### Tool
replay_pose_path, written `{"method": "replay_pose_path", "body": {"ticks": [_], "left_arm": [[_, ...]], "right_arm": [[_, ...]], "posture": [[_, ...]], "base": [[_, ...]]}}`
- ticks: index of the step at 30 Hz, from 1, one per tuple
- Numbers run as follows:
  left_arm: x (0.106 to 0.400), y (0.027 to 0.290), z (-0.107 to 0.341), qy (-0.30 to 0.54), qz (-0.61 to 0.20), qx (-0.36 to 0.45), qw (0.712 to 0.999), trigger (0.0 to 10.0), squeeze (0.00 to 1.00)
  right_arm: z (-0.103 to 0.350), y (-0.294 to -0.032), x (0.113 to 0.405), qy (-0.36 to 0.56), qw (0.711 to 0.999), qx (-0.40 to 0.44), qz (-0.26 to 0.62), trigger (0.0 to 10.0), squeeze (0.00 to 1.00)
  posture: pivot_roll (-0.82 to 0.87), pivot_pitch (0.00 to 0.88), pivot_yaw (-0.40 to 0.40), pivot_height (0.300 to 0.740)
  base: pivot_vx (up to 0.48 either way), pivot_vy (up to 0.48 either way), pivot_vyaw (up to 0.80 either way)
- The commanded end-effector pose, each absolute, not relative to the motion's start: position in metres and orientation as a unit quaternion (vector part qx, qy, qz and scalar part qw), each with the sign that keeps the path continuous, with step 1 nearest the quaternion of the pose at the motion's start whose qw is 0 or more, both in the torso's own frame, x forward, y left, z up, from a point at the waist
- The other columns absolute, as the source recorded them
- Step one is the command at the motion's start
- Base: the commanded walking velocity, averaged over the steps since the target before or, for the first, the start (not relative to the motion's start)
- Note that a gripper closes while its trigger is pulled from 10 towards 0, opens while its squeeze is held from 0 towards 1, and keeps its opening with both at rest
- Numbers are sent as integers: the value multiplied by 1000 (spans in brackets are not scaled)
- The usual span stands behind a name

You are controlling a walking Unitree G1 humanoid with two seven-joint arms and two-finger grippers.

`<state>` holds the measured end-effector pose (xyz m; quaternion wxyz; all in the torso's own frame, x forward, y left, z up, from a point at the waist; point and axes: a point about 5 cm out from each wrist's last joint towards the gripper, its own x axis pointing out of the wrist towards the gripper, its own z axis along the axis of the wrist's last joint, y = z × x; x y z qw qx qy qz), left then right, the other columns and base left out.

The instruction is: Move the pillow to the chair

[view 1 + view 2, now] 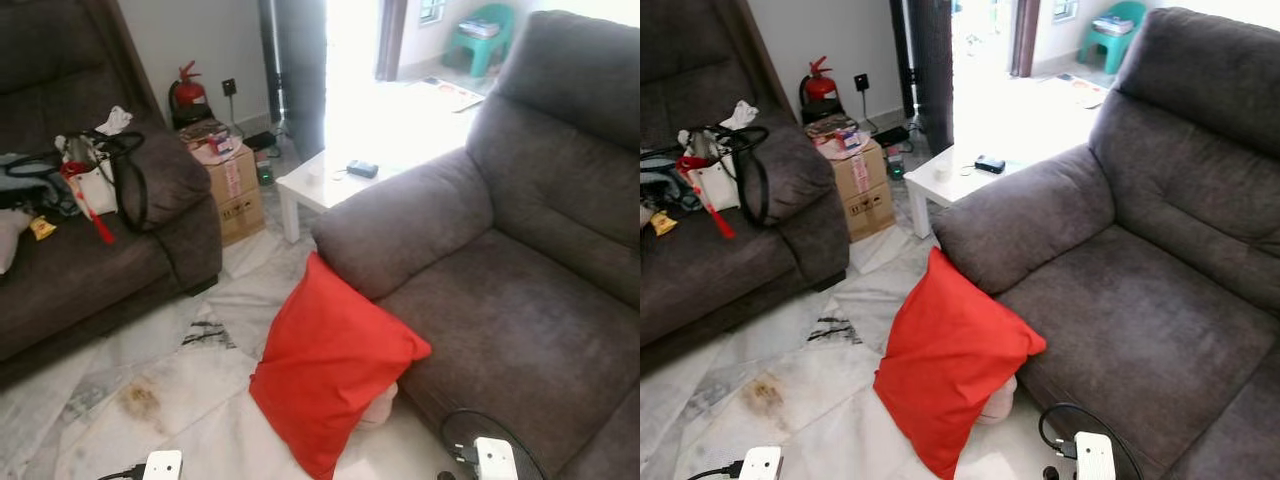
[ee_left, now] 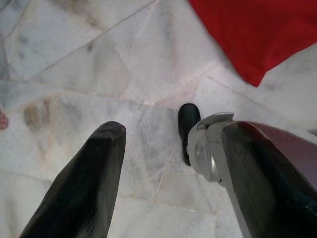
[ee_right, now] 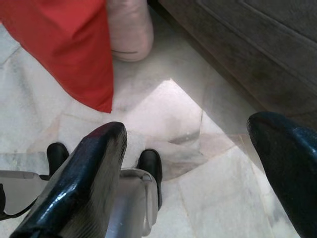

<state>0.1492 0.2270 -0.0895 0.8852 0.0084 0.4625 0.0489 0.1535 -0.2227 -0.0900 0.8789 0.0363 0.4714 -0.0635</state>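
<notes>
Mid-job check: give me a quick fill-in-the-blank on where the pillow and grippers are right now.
1. The red pillow stands on the floor, leaning against the front of the grey ____.
2. The seat of the armchair is ____.
3. The left gripper hangs over the marble floor with its fingers ____.
4. On the white side table lies a small ____ object.

Missing words: armchair; empty; open; dark

Marble-tiled floor (image 1: 180,390), stained; red pillow (image 1: 330,365) standing on it, leaning against grey armchair (image 1: 500,290); cardboard box (image 1: 232,195), white side table (image 1: 320,185) and sofa (image 1: 90,270) beyond.
</notes>
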Motion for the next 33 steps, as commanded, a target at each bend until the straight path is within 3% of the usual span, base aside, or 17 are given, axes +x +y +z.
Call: {"method": "replay_pose_path", "body": {"ticks": [1,18,23,33], "left_arm": [[144,230,-91,470,51,8,881,10000,0],[144,230,-91,470,52,8,881,10000,0],[144,230,-91,470,52,7,881,10000,0],[144,230,-91,470,52,7,881,10000,0]], "right_arm": [[-90,-221,153,471,879,39,-64,10000,0],[-91,-221,152,474,877,40,-63,10000,0],[-91,-221,152,476,877,36,-60,10000,0],[-91,-222,153,471,879,39,-63,10000,0]], "posture": [[-44,0,25,740],[-45,0,27,740],[-44,0,25,740],[-44,0,24,740]], "base": [[244,0,0],[264,0,0],[272,0,-698],[273,0,0]]}}
